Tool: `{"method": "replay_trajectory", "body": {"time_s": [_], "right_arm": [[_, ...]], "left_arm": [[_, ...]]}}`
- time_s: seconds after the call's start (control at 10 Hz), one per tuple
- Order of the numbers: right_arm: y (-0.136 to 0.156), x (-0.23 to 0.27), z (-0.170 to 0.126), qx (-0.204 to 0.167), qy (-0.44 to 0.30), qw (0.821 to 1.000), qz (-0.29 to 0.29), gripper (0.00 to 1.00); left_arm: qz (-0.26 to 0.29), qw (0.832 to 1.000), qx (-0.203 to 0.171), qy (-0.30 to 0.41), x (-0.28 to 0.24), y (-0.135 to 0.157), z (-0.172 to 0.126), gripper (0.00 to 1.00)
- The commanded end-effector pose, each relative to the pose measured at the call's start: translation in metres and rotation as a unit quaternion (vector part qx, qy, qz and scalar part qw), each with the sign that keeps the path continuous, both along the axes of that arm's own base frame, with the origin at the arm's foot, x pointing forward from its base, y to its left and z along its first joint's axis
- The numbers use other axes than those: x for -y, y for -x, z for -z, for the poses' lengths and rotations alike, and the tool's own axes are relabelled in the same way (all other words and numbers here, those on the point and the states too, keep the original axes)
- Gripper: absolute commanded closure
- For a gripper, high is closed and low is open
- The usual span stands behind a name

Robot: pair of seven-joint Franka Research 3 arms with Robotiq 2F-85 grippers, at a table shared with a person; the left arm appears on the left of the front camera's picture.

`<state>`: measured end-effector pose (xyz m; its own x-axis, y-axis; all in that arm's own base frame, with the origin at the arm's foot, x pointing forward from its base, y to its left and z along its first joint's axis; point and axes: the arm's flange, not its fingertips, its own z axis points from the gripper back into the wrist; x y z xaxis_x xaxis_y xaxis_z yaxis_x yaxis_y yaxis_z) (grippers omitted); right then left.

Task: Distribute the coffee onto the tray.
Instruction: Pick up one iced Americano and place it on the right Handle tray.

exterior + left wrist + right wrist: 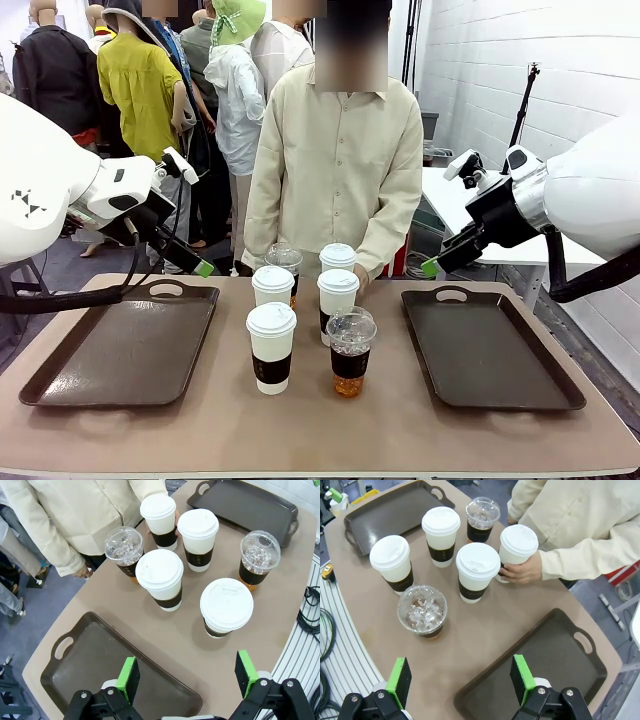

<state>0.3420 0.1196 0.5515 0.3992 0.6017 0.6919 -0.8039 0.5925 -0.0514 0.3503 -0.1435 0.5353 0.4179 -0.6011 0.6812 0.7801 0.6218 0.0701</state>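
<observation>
— Where's the coffee right now?
— Bunched in the middle of the table (320,430), between my two trays: four white lidded cups (271,346) and two clear domed cups (285,258), every one in a black sleeve, all upright.
— What's in them?
— Amber drink shows at the bottom of the near domed cup (351,352). The white lids hide the rest.
— And the trays?
— Left tray (130,345) and right tray (490,350) lie flat on either side, the cups apart from both.
— Anyone touching?
— The person's hand (522,570) wraps the far white cup (517,547).
— Your pincers?
— My left pincer (187,675) is spread wide, hovering over the left tray's edge. My right pincer (461,679) is spread wide too, above the right tray's corner. Both are clear of the cups.
</observation>
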Motion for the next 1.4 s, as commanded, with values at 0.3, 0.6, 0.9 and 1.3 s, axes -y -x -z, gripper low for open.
{"method": "replay_trajectory", "body": {"time_s": [0.3, 0.6, 0.9, 1.3], "right_arm": [[0.000, 0.000, 0.001, -0.002, 0.000, 1.000, -0.001, 0.00], [0.000, 0.000, 0.001, -0.002, 0.000, 1.000, -0.001, 0.00], [-0.016, -0.002, 0.003, -0.038, 0.044, 0.998, -0.031, 0.00], [-0.031, -0.002, 0.027, -0.090, 0.146, 0.981, -0.087, 0.00]], "left_arm": [[0.001, 1.000, -0.006, 0.001, 0.000, 0.001, 0.001, 0.00], [0.001, 1.000, -0.006, 0.001, 0.000, 0.001, 0.001, 0.00], [0.001, 1.000, -0.006, 0.001, 0.000, 0.001, 0.001, 0.00], [0.001, 1.000, -0.006, 0.001, 0.000, 0.001, 0.001, 0.00]]}}
